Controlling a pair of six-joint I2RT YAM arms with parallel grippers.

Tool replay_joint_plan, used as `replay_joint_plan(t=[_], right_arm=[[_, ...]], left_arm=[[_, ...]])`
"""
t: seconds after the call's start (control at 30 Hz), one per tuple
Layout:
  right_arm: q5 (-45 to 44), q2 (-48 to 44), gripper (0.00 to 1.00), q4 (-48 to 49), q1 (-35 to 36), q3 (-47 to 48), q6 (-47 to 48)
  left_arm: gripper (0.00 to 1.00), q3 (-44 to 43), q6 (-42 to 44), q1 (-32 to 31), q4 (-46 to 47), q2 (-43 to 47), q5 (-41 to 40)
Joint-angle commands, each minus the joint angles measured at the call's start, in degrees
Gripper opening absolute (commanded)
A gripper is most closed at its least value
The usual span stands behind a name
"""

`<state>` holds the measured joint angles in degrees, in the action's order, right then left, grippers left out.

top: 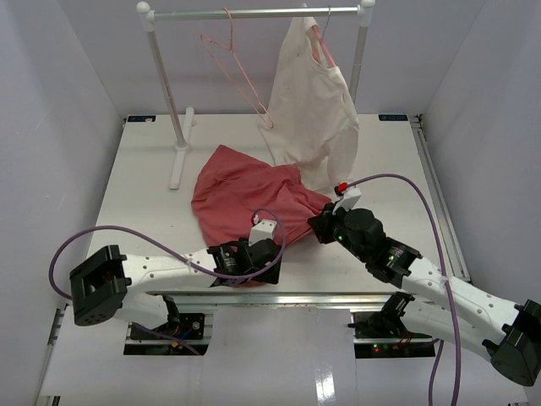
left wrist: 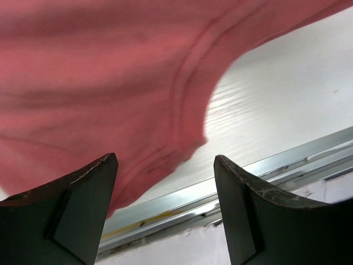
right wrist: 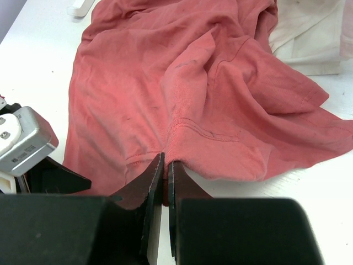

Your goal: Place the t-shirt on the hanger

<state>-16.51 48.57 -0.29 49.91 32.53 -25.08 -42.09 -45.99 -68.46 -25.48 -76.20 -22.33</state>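
Right gripper [right wrist: 165, 163] pinching t-shirt [right wrist: 182, 83], salmon, crumpled, creased

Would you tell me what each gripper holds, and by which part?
The right gripper pinches the t-shirt by its near stitched edge; the left gripper is open and holds nothing.

In the left wrist view, the t-shirt [left wrist: 110, 83] is blurred and cut by the top and left edges. The fingers of the left gripper [left wrist: 165, 160] stand apart and are cut by the bottom edge. In the right wrist view, the right gripper [right wrist: 165, 161] has its fingers pressed together at the hem. The cloth between them is hidden, so we can only say it seems pinched. The cream garment [right wrist: 309, 38] is cut by the top right corner. From above, we cannot see the fingertips of either gripper.
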Motion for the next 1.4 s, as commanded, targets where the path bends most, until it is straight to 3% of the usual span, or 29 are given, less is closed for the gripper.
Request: replay_joint_plan(t=[0.0,0.13,0.23,0.37,0.43,0.8,1.0,1.1,1.2,1.27,1.37], right_arm=[[-0.96,-0.93,0.08,2.65,0.28,-1.3,-0.22],[-1.27,-1.87,0.08,2.56,0.2,-1.88,-0.32],[-1.7,-2.57,0.08,2.2,0.22,-2.12,-0.32],[-2.49,-3.94,0.08,1.11,0.22,-2.4,-0.41],[-2.73,-5.21,0.08,0.91,0.27,-2.81,-0.49],[-4.16,-11.07,0.08,-11.07,0.72,-1.95,-5.89],[-6.44,-3.18,0.08,-13.19,1.54,3.76,-6.72],[-7.41,8.36,0.08,-11.17,1.4,9.46,-5.56],[-5.8,20.06,0.08,-11.29,0.8,17.69,-3.71],[-5.49,25.98,0.08,-10.62,0.71,22.27,-2.79],[-2.29,34.76,0.18,-10.26,-0.87,30.15,-0.05]], left_arm=[[0.82,-4.6,0.32,-1.14,1.94,-4.68,-3.46],[0.8,-6.12,-0.95,-1.24,1.78,-10.73,-4.73],[0.68,-6.38,-3.69,-1.24,0.23,-13.1,-6.99],[0.21,-5.47,-7.22,-1.21,-2.86,-12.44,-8.79],[0.02,-5.37,-8.73,-1.24,-5.31,-11.19,-9.38],[0.0,-5.58,-8.94,-3.46,-16.07,5.74,-5.17],[0.0,-6.63,-8.99,-3.25,-18.03,8.9,-7.3],[0.0,-8.79,-2.91,3.03,-17.02,9.23,-7.0],[0.0,-8.02,4.13,17.9,-11.94,9.38,-0.78],[0.0,-6.86,6.12,23.17,-8.41,8.78,2.08],[0.0,-7.32,8.37,28.49,-6.95,5.44,1.76]])
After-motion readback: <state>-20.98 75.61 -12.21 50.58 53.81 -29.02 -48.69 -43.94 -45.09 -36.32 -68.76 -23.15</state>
